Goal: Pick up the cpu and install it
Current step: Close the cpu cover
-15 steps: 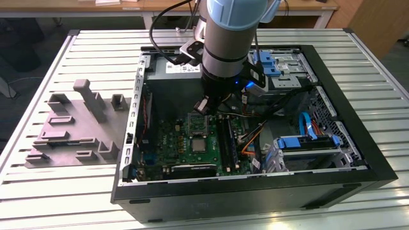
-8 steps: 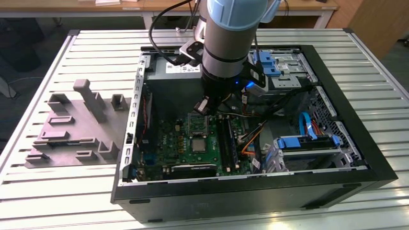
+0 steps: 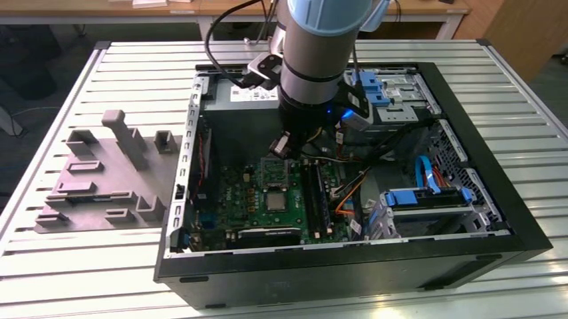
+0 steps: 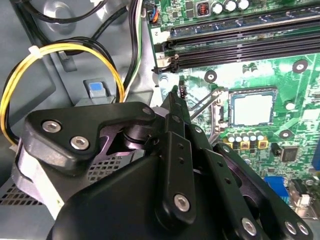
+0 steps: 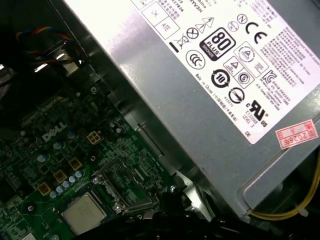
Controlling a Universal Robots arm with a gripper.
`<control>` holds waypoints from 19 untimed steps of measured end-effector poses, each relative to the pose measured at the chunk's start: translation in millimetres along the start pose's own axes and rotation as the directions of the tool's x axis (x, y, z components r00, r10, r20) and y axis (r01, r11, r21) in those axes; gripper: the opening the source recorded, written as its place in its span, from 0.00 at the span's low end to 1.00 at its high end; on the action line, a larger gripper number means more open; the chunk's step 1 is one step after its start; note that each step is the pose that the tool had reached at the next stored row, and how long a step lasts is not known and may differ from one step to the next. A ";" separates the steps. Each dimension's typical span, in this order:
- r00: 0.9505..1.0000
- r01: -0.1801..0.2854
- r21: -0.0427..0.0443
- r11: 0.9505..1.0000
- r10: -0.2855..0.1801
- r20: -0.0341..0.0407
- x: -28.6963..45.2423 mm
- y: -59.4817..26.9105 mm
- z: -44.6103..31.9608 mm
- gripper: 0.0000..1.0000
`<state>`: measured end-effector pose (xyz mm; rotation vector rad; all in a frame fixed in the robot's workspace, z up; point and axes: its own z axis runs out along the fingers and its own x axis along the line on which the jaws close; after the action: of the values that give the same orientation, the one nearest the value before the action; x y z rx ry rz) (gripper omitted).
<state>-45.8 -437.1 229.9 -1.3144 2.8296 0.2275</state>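
Observation:
The cpu is a small silvery square lying flat in the socket on the green motherboard inside the open computer case. It also shows as the cpu in the exterior view and the cpu in the first wrist view. Beside it the socket's metal frame stands flipped open, and a thin lever is raised. My gripper hangs above the board, a short way from the cpu near the lever. Its black fingers meet at the tip and hold nothing. From outside, the gripper hovers just behind the socket.
A big grey power supply with a white label sits beside the board. Memory slots run next to the socket. Yellow and black cables loop near the gripper. Blue drive caddies fill the exterior view's right. A grey fixture lies outside the case.

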 end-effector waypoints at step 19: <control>0.996 0.077 0.006 0.997 -0.077 -0.034 0.3 2.1 -7.9 0.11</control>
<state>-47.1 -437.1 237.9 -1.4363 2.7967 0.1946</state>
